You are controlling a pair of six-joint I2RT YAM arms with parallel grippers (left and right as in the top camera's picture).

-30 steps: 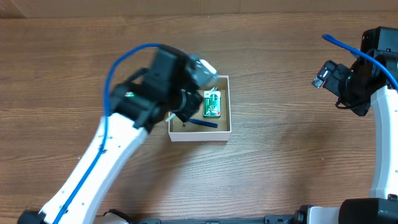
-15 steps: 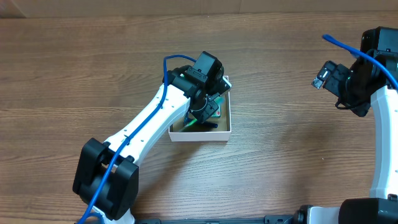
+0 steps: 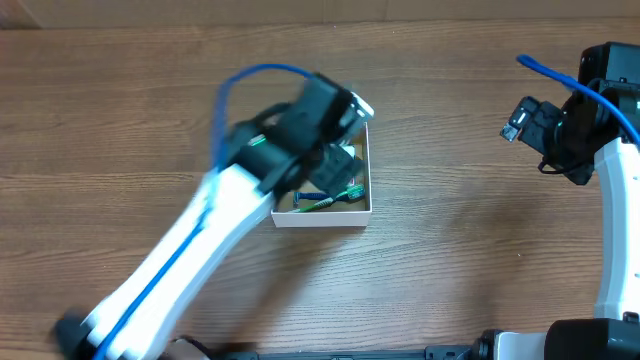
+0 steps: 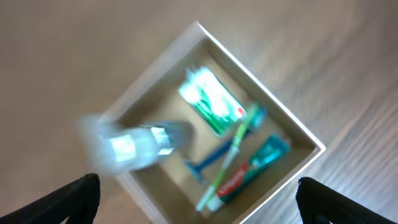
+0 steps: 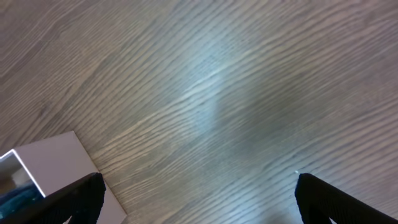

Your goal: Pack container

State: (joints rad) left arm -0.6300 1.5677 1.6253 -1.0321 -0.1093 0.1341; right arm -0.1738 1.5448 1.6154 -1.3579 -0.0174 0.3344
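The container [image 4: 292, 127] is a shallow white box with a tan inside, seen from above in the left wrist view. Inside lie a green packet [image 4: 211, 99], a green toothbrush [image 4: 231, 155], a blue razor [image 4: 208, 165] and a toothpaste tube [image 4: 252, 171]. A blurred pale bottle [image 4: 134, 146] is over its left wall, touching neither finger. My left gripper [image 4: 199, 204] is open above the box. In the overhead view the blurred left arm covers part of the container [image 3: 367, 170]. My right gripper [image 5: 202, 199] is open and empty over bare wood, far right of the box.
The wooden table [image 3: 120, 120] runs all around the box. One white corner of the container [image 5: 53, 162] shows at the lower left of the right wrist view. The right arm [image 3: 610, 180] stands at the table's right edge.
My left gripper has gone from shut to wide open over the container. The left arm is swinging and now blurs. A green toothbrush now shows in the box. The right arm has not moved.
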